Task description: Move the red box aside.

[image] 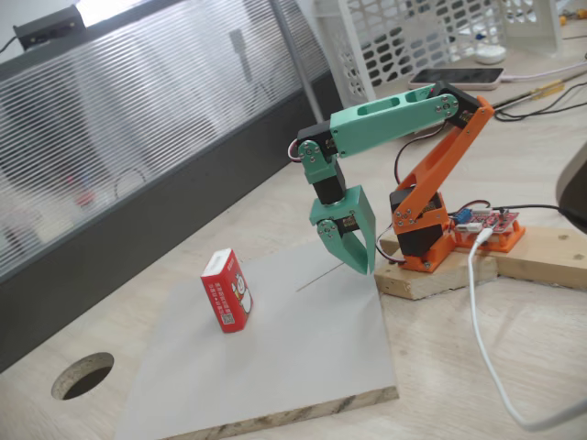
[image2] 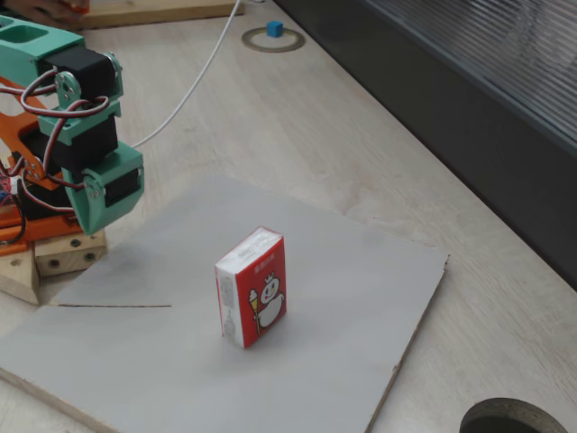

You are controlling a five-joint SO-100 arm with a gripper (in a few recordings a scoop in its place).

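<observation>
One box: the red box [image: 226, 291] stands upright on the grey board [image: 303, 367], toward the left of that fixed view and well apart from the tool; nothing touches it; in the other fixed view the box [image2: 252, 287] sits near the board's middle [image2: 361, 298], its cartoon face turned to the camera, its white top up
Hole: a round cut-out in the tabletop [image: 83, 375] lies left of the board's near corner; in the other fixed view it shows at the bottom right edge [image2: 514, 419]
Board: flat on the pale wooden tabletop [image: 523, 357]; a thin dark line marks its surface near the tool
Tool: the green tool [image: 351, 252] hangs pointing down over the board's far edge, right of the box; its fingers seem to lie close together with nothing between them, though how far they are parted I cannot tell; in the other fixed view the tool [image2: 106, 194] shows at the left, above the board's left corner, its tips cut off from clear sight
Arm: green upper link, orange lower link and base [image: 426, 229]; the base is fixed on a wooden block [image: 514, 257]
Cable: a white cable [image: 486, 348] runs from the base down over the tabletop to the right
Crate: a white lattice crate [image: 413, 41] stands at the back, a phone [image: 459, 77] just beside it
</observation>
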